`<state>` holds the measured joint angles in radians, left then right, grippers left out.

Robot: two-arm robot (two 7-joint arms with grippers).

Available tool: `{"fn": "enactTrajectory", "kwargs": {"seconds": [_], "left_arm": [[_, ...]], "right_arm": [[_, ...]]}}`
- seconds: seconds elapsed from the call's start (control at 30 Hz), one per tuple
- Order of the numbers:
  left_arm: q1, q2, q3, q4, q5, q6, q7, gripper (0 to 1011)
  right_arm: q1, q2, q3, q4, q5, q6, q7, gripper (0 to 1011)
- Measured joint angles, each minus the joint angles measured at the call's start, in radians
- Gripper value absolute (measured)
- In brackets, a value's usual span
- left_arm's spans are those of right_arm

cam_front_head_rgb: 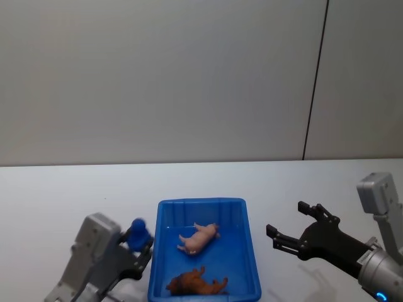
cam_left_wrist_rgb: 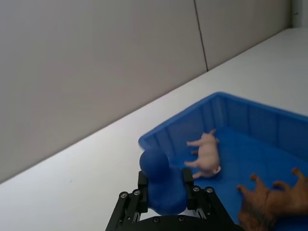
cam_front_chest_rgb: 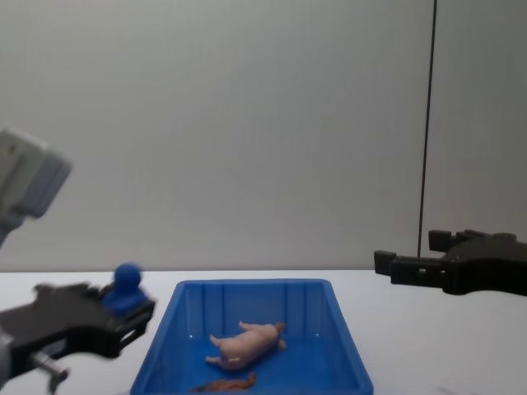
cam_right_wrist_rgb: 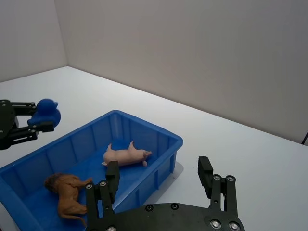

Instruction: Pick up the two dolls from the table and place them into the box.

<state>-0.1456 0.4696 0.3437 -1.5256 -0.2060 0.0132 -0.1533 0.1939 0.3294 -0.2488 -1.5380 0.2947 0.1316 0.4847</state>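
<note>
Both dolls — the pig [cam_front_head_rgb: 199,238] and the brown animal [cam_front_head_rgb: 196,284] — are lying in the box [cam_front_head_rgb: 165,251]. The left gripper [cam_front_head_rgb: 140,245] is clamping a blue toy [cam_front_head_rgb: 139,231] beside the rim — letting go could be dropping it in. The right gripper [cam_front_head_rgb: 291,230] is hanging spread, empty.

Pink pig [cam_front_head_rgb: 199,238] and brown animal [cam_front_head_rgb: 196,284] lie inside blue box [cam_front_head_rgb: 250,261]

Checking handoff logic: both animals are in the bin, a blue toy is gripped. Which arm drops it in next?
Left. The left gripper is shut on the blue toy right beside the box wall. The right gripper is open, holding nothing.
</note>
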Motion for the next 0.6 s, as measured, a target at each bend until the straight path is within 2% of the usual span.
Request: {"fn": "enactTrajectory", "kwargs": {"seconds": [0.13,0.4,0.5,0.6], "left_arm": [[-0.030,-0.022,0.008,0.001,0.029,-0.003,-0.025,396],[-0.105,-0.086,0.034,0.032,0.097,-0.009,-0.089,641],[-0.124,-0.104,0.041,0.044,0.113,-0.009,-0.105,780],[-0.140,-0.120,0.048,0.054,0.127,-0.009,-0.119,836]], "right_arm": [[0.000,0.000,0.000,0.000,0.000,0.000,0.000,1001],[0.000,0.000,0.000,0.000,0.000,0.000,0.000,1001],[0.000,0.000,0.000,0.000,0.000,0.000,0.000,1001],[0.000,0.000,0.000,0.000,0.000,0.000,0.000,1001]]}}
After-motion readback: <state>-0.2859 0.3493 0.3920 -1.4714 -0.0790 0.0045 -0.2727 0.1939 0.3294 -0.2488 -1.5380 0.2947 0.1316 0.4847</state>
